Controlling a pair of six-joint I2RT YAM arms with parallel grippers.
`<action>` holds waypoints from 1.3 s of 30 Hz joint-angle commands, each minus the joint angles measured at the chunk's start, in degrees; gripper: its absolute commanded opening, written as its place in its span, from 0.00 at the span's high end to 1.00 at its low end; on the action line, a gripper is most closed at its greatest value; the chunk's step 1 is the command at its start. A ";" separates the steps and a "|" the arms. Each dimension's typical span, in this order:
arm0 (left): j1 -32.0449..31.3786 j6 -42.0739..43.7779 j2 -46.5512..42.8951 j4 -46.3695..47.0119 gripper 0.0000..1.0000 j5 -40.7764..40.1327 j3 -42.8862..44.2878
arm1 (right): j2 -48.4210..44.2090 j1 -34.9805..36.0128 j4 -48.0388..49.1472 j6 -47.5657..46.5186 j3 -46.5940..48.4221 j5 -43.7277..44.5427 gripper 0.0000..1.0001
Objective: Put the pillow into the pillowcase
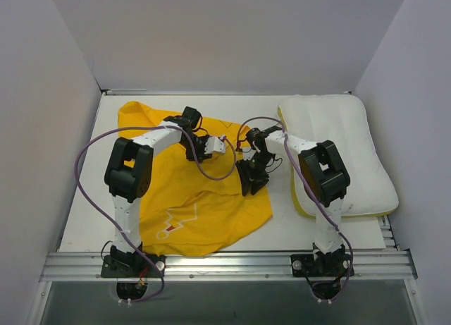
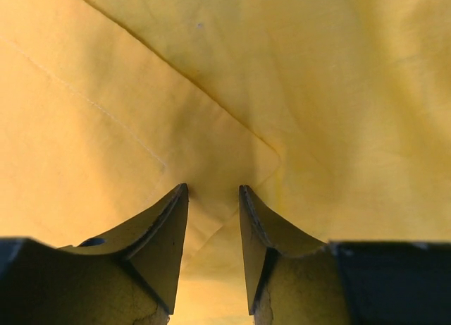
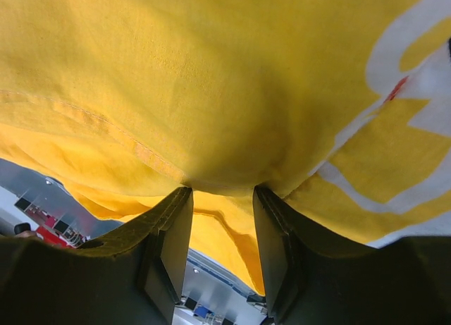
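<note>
Finds the pillowcase (image 1: 197,205) crumpled across the left and middle of the worktop (image 1: 88,212), with the pillow (image 1: 338,149) well apart at the right, untouched. Sees the right claw (image 3: 222,191) narrowed on a bunched fold at the case's right edge, gripping it. Cannot tell whether the left claw (image 2: 213,191), half-narrowed with tips pressed on a crease, holds anything. Risks pinching both layers together, sealing the mouth; risks a thin fold slipping free under pull.
</note>
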 commanded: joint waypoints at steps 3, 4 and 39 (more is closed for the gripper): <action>-0.18 3.40 1.24 3.57 0.58 -0.37 -0.18 | 3.62 0.23 -1.67 -2.49 -3.07 4.26 0.59; -0.09 4.02 1.06 3.22 0.58 -0.19 -0.53 | 3.71 0.23 -1.84 -2.57 -2.89 4.26 0.59; -3.52 8.95 -3.87 -8.91 0.39 5.26 -3.96 | 3.71 0.49 -2.90 -3.01 -3.24 3.56 0.59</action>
